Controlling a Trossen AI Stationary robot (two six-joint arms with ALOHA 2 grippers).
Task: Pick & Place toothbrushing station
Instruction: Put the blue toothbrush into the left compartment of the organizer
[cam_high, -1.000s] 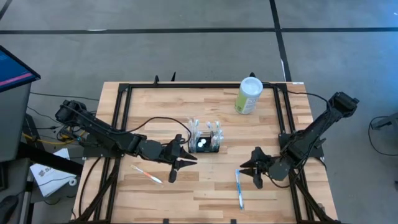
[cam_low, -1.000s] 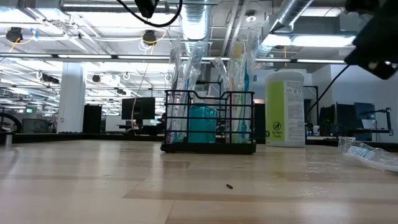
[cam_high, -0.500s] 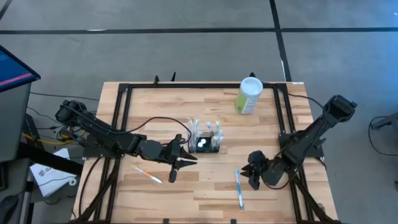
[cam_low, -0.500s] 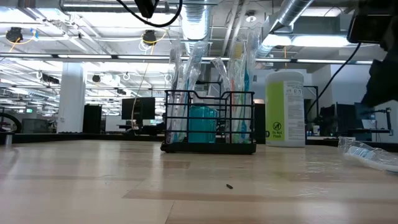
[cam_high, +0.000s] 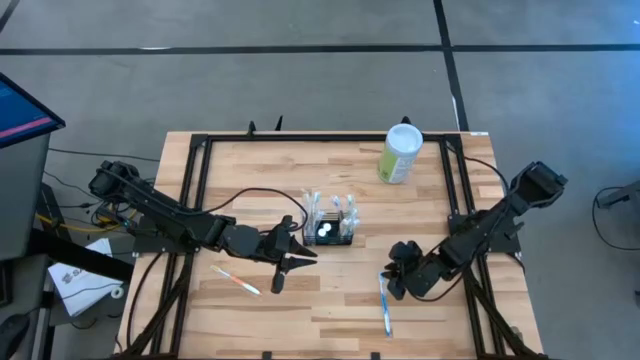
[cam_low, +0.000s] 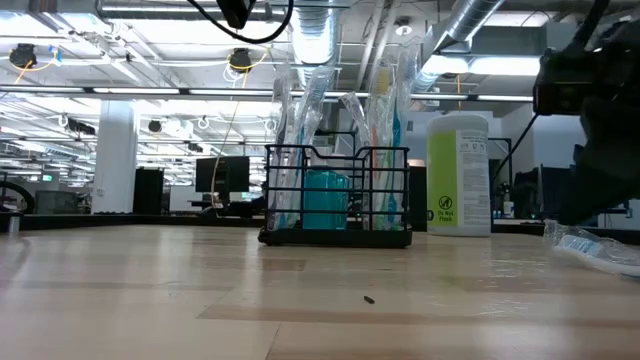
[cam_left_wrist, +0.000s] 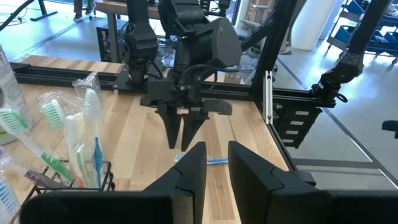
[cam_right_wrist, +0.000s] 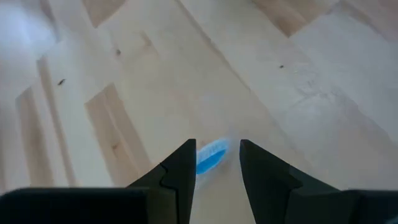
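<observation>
The toothbrushing station (cam_high: 333, 224), a small black wire caddy holding several wrapped toothbrushes, stands on its base (cam_low: 335, 238) near the table's middle. A blue toothbrush (cam_high: 384, 303) lies flat on the table to its near right. My right gripper (cam_high: 393, 281) hangs just above that brush's far end, open and pointing steeply down. In the right wrist view the blue end (cam_right_wrist: 210, 156) shows between the fingers, and I see no touch. My left gripper (cam_high: 290, 262) is open, near-left of the station, with nothing between its fingers (cam_left_wrist: 214, 165).
A pale-green canister (cam_high: 402, 153) with a white lid stands at the far right. A white and orange toothbrush (cam_high: 237, 281) lies on the near left, below my left arm. Black frame rails (cam_high: 452, 190) run along the table's sides. Bare wood lies along the near edge.
My right gripper has come down and a little toward the table's left, onto the blue toothbrush's far end, tipping its fingers more steeply downward and rolling somewhat. Its fingers stay apart. The toothbrush has not moved.
</observation>
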